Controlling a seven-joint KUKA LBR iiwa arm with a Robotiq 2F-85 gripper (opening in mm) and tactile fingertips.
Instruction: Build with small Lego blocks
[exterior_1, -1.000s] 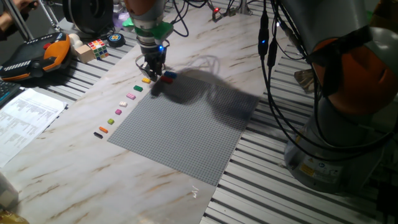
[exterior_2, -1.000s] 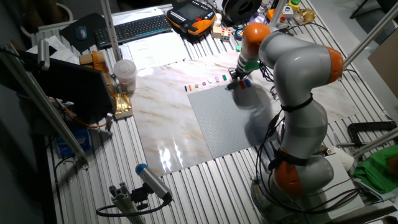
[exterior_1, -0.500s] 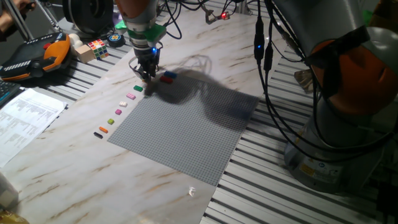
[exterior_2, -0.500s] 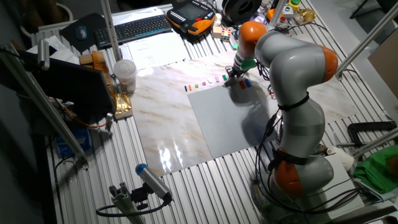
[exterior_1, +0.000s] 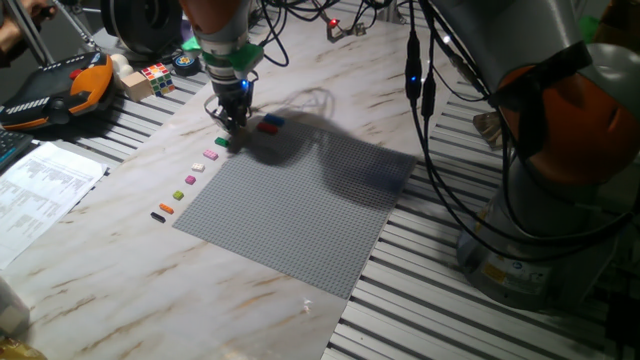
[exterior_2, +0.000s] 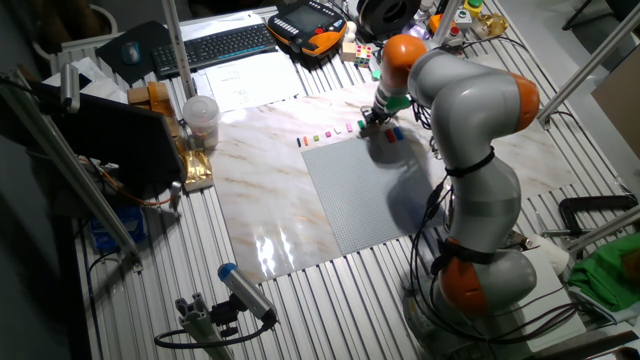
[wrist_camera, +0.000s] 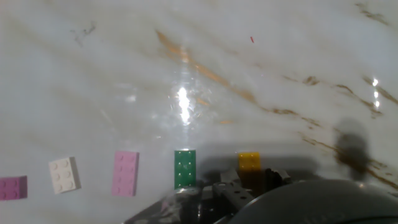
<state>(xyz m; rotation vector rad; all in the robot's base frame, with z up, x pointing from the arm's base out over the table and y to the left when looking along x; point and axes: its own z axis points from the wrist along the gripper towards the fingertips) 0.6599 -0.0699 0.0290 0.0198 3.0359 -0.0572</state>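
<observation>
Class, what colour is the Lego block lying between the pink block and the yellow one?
Green, clearest in the hand view.

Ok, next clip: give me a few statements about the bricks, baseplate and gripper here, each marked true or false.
1. The gripper hangs over the row of loose bricks beside the baseplate. True.
2. The green brick lies between the pink brick and the yellow brick. True.
3. Several bricks are already stacked mid-baseplate. False: its middle shows no bricks.
4. The Rubik's cube sits on the baseplate. False: it sits off it, near the orange pendant.
5. The red brick lies beside the blue brick. True.
</observation>
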